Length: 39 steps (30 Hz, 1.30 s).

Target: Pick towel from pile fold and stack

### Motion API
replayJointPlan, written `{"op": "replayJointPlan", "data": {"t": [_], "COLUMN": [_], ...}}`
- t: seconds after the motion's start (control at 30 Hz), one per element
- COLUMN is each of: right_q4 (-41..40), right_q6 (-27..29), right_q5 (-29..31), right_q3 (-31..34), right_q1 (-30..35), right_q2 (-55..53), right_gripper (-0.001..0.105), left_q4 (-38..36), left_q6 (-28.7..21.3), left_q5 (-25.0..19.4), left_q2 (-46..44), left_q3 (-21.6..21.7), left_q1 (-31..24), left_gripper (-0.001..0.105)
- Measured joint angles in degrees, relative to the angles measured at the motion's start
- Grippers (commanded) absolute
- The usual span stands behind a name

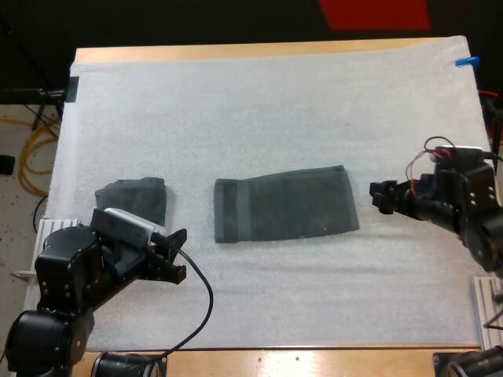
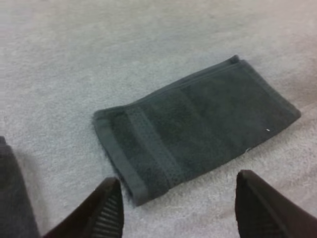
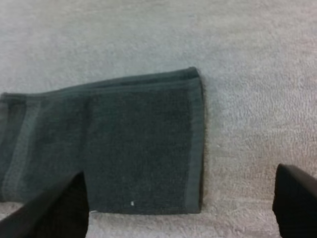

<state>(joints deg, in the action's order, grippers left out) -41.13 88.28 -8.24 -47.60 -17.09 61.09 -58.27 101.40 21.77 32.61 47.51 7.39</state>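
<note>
Gaping wide and empty, left claw point(image 1: 179, 254) and right claw point(image 1: 377, 197) flank the folded towel point(image 1: 287, 204).

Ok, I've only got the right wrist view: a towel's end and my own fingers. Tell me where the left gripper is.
Observer: The left gripper is open and sits near the flat towel at its left end, not touching it.
Operator: Now tell me what else is on the mat.
Observer: A second towel lies on the mat to the left of the flat one, apart from it.
Operator: Give me my own gripper from above.
Observer: The right gripper sits just off the flat towel's right edge, with bare mat between them.
</note>
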Motion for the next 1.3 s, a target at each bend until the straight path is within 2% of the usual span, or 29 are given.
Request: {"op": "replayJointPlan", "data": {"t": [0.13,0.33,0.53,0.67,0.93,1.17,1.3], "right_q4": [2.10,6.63,12.16,14.94,16.49,17.61,18.28], "right_q6": [0.00,0.51,0.51,0.45,0.04,-0.18,-2.48], "right_q5": [-3.81,-14.13,-24.62,-28.97,-35.03,-35.83,-36.12], "right_q3": [-0.08,-0.08,-0.08,-0.08,-0.89,-2.59,-3.84], "right_q1": [3.34,10.63,14.52,14.54,14.36,8.58,5.39], "right_q2": [7.26,18.41,26.91,31.76,37.66,39.83,41.26], "right_gripper": [0.074,0.074,0.074,0.074,0.074,0.074,0.074], "left_q4": [-0.12,-0.28,-0.28,-0.28,-0.28,-0.28,-0.28], "left_q6": [0.00,2.08,4.27,4.63,6.03,6.15,6.51], "left_q5": [-0.11,0.96,7.76,10.64,13.58,13.58,14.06], "left_q2": [0.26,1.57,4.42,6.64,8.14,8.14,8.14], "left_q3": [0.00,0.00,0.00,0.00,0.00,0.00,0.00], "left_q1": [0.00,0.00,0.00,0.00,0.00,0.00,0.00], "left_gripper": [0.072,0.073,0.073,0.073,0.073,0.073,0.073]}}
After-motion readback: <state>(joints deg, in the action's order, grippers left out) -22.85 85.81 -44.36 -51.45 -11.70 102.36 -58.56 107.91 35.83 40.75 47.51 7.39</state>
